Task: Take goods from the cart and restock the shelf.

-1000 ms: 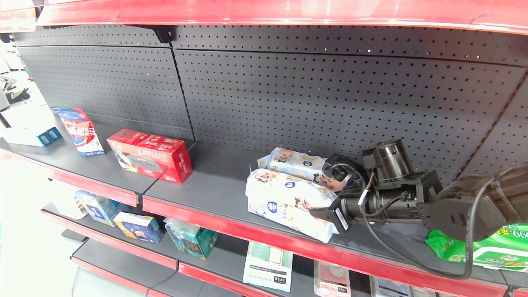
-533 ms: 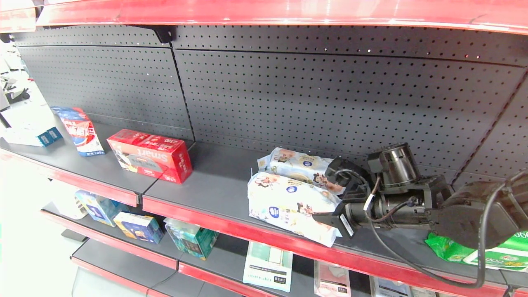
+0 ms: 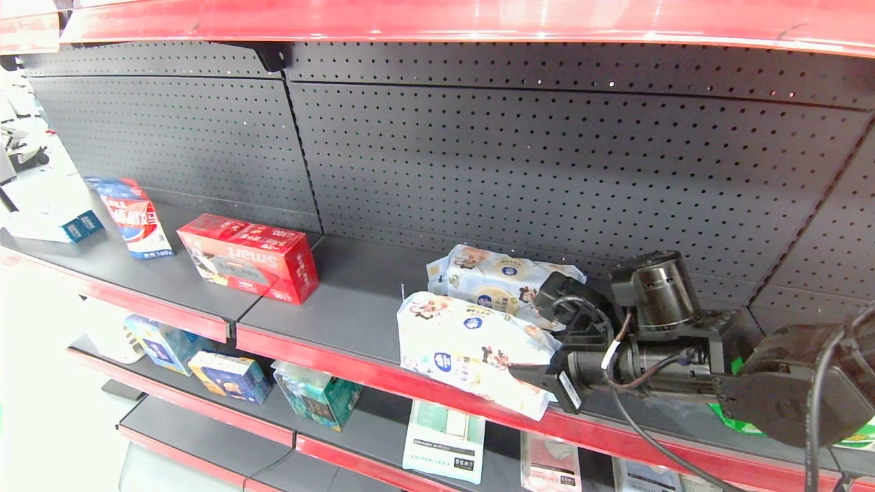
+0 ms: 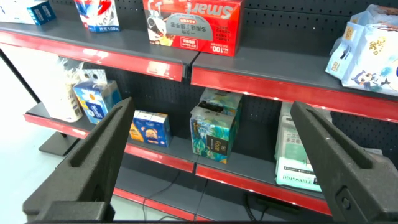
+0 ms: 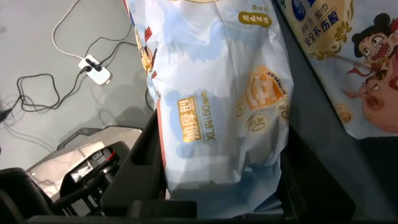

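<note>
- Grey steel decking with red front lips makes up the shelf [image 3: 355, 301]; a dark pegboard [image 3: 478, 157] backs it.
- Upper deck, toward the robot's left: a red carton [image 3: 249, 256] lies flat, a blue-and-white pouch [image 3: 133, 217] stands beyond it, and a small white-and-blue box [image 3: 58, 225] sits at the far end.
- Tier below: a blue box [image 3: 229, 376] and a teal box [image 3: 318, 396] sit near each other, with flat packets further to the robot's right.
- Far right of the upper deck: a green pack [image 3: 858, 437], mostly hidden by the right arm.
- Floor below, seen past the right wrist: grey, with a white power strip [image 5: 96, 68] and loose cable.
- Right gripper [image 5: 221, 143]: clamped on one end of the front tissue pack [image 3: 468, 348], with one finger [image 5: 140, 168] against each side of it.
- Front tissue pack: at the deck's front edge, its near corner overlapping the red lip (whether it bears on the deck cannot be told).
- Rear tissue pack [image 3: 502, 283]: lies just behind the front one, nearer the pegboard and touching it.
- Left gripper [image 4: 211, 124]: fingers [image 4: 93, 155] spread wide with nothing between them, held in front of the lower tiers and apart from the goods.
</note>
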Robot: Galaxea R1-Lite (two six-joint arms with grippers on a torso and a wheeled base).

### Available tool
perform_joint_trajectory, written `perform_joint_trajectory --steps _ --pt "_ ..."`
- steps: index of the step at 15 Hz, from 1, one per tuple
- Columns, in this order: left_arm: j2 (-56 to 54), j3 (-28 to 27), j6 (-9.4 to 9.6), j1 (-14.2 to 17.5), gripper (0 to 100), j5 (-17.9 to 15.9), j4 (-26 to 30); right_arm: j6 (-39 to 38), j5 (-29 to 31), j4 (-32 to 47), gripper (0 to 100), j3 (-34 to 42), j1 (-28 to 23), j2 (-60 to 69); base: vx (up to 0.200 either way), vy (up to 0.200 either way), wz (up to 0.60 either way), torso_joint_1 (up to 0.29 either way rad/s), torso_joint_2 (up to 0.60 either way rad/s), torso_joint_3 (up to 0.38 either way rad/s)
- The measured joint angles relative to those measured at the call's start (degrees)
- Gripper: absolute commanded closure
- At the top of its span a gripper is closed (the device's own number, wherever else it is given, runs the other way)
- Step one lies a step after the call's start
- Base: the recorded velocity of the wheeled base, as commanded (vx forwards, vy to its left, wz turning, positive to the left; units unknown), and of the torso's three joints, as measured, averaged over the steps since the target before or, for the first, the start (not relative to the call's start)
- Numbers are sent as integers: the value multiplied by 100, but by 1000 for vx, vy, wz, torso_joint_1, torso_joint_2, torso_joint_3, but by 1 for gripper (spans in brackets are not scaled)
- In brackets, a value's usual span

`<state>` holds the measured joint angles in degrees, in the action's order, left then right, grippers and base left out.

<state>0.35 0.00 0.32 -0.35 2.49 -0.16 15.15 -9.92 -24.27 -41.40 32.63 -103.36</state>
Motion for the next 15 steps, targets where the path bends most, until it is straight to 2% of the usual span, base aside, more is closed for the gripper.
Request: perform_joint_trajectory --steps 6,15 --pt "0 0 -2 2 0 0 0 135 -11 29 100 -138 -41 -66 0 0 0 0 0 0" --pt "0 0 -2 0 0 -2 0 586 -241 7 100 -273 -375 -229 0 0 0 0 0 0"
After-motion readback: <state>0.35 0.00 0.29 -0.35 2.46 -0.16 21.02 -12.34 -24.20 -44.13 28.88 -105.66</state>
